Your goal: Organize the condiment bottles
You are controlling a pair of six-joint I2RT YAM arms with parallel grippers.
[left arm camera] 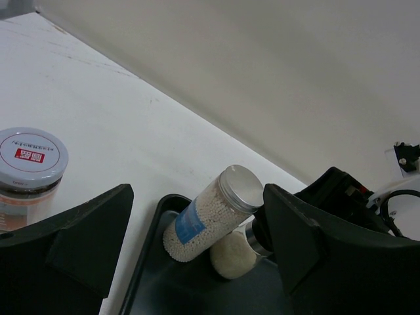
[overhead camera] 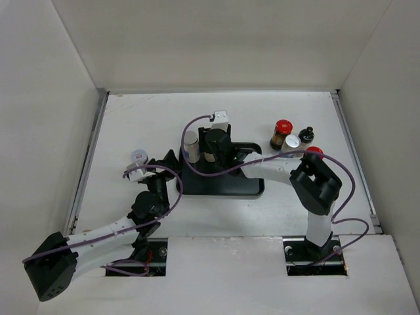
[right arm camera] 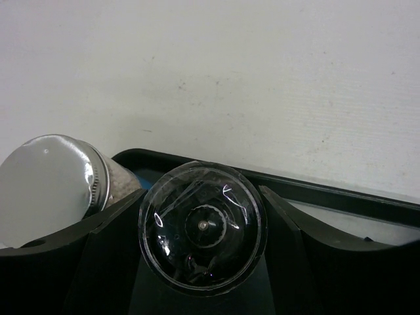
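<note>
A: The right gripper [right arm camera: 201, 220], what has it got?

B: It is clamped on a clear-lidded jar [right arm camera: 202, 230], a finger on either flank, over the far left part of the black tray [right arm camera: 328, 195]. In the left wrist view the fill looks pale beige.

A: Anything else in the tray?

B: A silver-capped jar [left arm camera: 210, 210] with a blue label, full of white pellets. It stands just beside the held one.

A: And the left gripper [left arm camera: 197, 200]?

B: Fingers wide apart, holding nothing, at the tray's left edge. A white-capped jar [left arm camera: 29, 164] with a red label stands on the table [overhead camera: 144, 118] nearby, its contents unclear.

A: The rest?

B: Right of the tray: a red-capped jar [overhead camera: 282, 133] with brown fill, a black-capped bottle [overhead camera: 306, 136], and two more close by.
</note>
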